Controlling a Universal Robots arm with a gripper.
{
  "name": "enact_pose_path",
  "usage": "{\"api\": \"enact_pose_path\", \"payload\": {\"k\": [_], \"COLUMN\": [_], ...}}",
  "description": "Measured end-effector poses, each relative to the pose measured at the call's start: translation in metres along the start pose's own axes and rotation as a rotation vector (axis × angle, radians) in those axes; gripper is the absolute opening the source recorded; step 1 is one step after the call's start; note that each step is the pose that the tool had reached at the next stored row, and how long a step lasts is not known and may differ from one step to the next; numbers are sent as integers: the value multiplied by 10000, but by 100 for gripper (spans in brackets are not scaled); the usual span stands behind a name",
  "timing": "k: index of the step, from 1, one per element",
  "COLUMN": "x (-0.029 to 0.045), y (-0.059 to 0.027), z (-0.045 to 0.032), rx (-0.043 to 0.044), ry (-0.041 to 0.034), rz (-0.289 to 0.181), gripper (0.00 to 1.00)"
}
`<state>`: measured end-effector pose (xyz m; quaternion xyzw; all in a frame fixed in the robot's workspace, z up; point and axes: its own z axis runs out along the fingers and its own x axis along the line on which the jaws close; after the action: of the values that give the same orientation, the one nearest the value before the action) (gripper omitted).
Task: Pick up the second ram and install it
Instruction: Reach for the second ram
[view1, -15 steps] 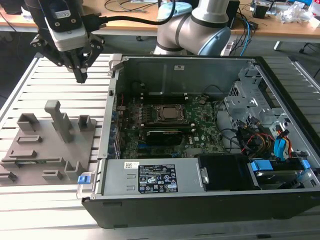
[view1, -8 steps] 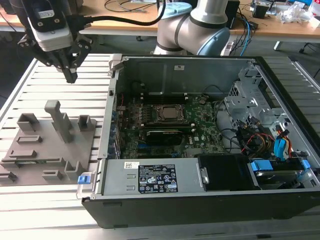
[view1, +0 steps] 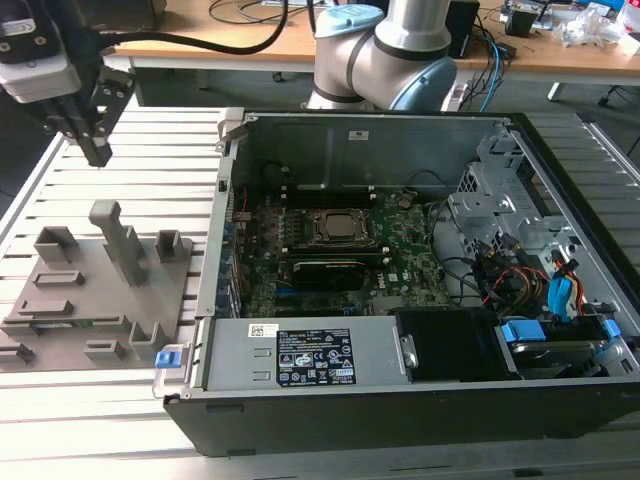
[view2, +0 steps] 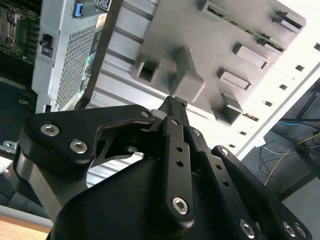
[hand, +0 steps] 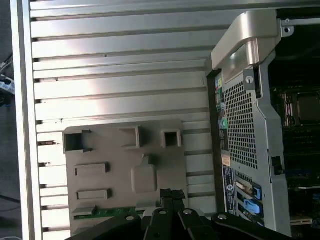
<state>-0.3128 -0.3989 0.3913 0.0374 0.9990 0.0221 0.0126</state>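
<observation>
The second ram (hand: 107, 212) is a thin green strip lying in a slot of the grey fixture block (hand: 115, 150); in the second wrist view the ram (view2: 250, 31) shows edge-on along the block's (view2: 200, 45) far side. My gripper (view1: 97, 152) hangs above the slatted table, behind the fixture block (view1: 95, 290) at the exterior view's left, well clear of it. The black fingertips (view2: 172, 107) meet with nothing between them, so the gripper (hand: 170, 192) is shut and empty.
An open computer case (view1: 520, 390) fills the exterior view's right, with the green motherboard (view1: 400, 245) and its CPU socket (view1: 335, 225) inside. The case's side wall (hand: 245, 120) stands beside the fixture block. One tall post rises from the block. Slatted aluminium table (hand: 120, 75) lies around it.
</observation>
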Motion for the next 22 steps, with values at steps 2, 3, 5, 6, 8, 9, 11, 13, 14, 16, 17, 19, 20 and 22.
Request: {"api": "enact_pose_path", "payload": {"k": [2, 3, 5, 6, 8, 9, 11, 13, 14, 16, 17, 19, 20, 22], "x": [83, 112, 219, 249, 325, 349, 388, 437, 456, 493, 507, 571, 585, 599], "y": [-6, -8, -16, -19, -25, -27, -30, -36, -38, -54, -90, -252, -280, -308], "z": [-1, -1, -2, -2, -2, -2, -2, -1, -1, 0, -1, -6, -7, -4], "rx": [0, 0, 1, 1, 1, 0, 0, 0, 0, 0, 0, 0, 0, -1], "ry": [1, 0, 1, 1, 0, 0, 1, 0, 0, 1, 2, 0, 0, -1], "rz": [0, 0, 0, 0, 0, 0, 1, 0, 1, -2, -1, 0, 0, 1], "gripper": [11, 11, 11, 11, 11, 11, 11, 11, 11, 11, 11, 11, 11, 11]}}
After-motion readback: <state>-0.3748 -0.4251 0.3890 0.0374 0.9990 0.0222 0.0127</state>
